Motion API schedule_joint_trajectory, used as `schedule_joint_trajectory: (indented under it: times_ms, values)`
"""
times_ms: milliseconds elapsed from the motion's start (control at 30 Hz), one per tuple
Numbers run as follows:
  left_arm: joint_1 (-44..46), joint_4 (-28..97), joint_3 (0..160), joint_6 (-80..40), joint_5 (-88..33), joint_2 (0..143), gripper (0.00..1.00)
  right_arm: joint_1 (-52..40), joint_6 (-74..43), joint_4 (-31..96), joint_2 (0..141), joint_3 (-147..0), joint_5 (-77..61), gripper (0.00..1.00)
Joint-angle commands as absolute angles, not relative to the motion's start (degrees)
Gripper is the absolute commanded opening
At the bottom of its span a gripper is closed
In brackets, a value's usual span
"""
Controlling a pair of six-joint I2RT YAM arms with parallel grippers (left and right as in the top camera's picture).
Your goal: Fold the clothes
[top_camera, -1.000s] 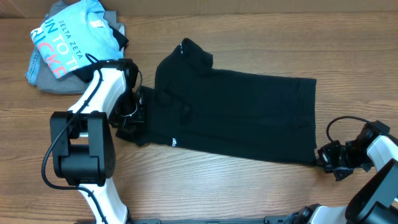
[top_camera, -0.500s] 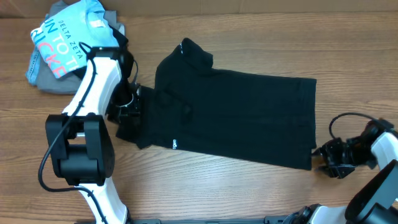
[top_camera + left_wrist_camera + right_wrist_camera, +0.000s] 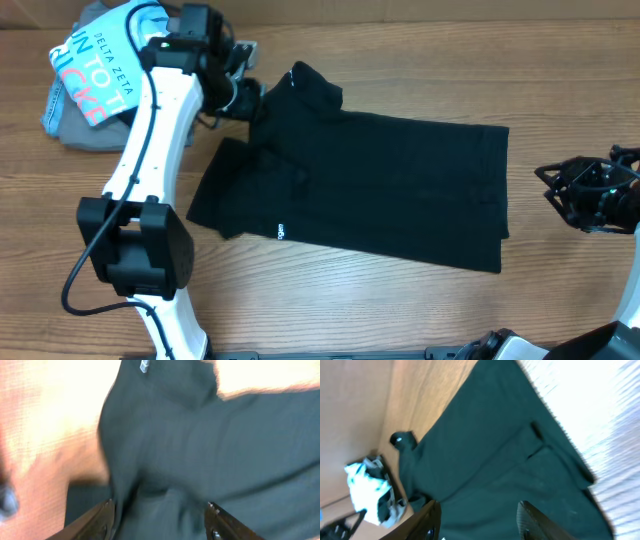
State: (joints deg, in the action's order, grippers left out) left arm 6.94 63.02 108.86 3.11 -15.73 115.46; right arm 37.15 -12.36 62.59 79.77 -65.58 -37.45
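Light blue shirt sits bunched up, well apart from the black T-shirt, beyond its upper-left corner. We leave that pile alone.

Left tool hovers over the T-shirt's upper-left edge, near the white tag. The wrist view is blurred, but the fingers are spread with dark cloth under the gap, so it is released with nothing pinched.

The T-shirt lies flat on the surface, long axis left to right. Its lower-left flap sticks out past the white logo, and a lump of cloth is piled at its top edge.

Right tool is off the T-shirt's right edge, apart from it, fingers spread and empty.

Our read is that the step in hand is a grasp at the T-shirt's upper-left corner for the next fold. To do it well:
- we come down on the edge itself, not inboard, so the fingers bite cloth and not the surface
- we take all layers at that corner, or the lump trails behind
- we bring the right tool in to pin or lift the T-shirt's right edge, so the body doesn't slide
- we lift low and carry straight across
- we check the pinch in the wrist view before pulling
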Motion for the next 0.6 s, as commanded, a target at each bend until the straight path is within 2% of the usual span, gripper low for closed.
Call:
schedule_joint_trajectory:
  times_ms: [0,333,500,567]
  values:
    - [8.03,54.41,110.08,-1.02,-18.13,119.46,0.66,36.34,-10.83,62.52,79.31,-66.61,-42.57,0.53]
    - [9.65,33.98,110.08,-4.75,-24.53,132.88,0.74,29.52,-10.81,64.53,79.31,-66.59,-37.74,0.55]
    - [11.42,31.46,110.08,-6.15,-20.14,135.57,0.75,26.3,-10.83,65.08,79.31,-66.39,-32.38,0.58]
    - [11.62,32.6,110.13,-4.78,-19.97,135.48,0.78,25.76,-11.05,65.01,79.31,-66.35,-30.52,0.59]
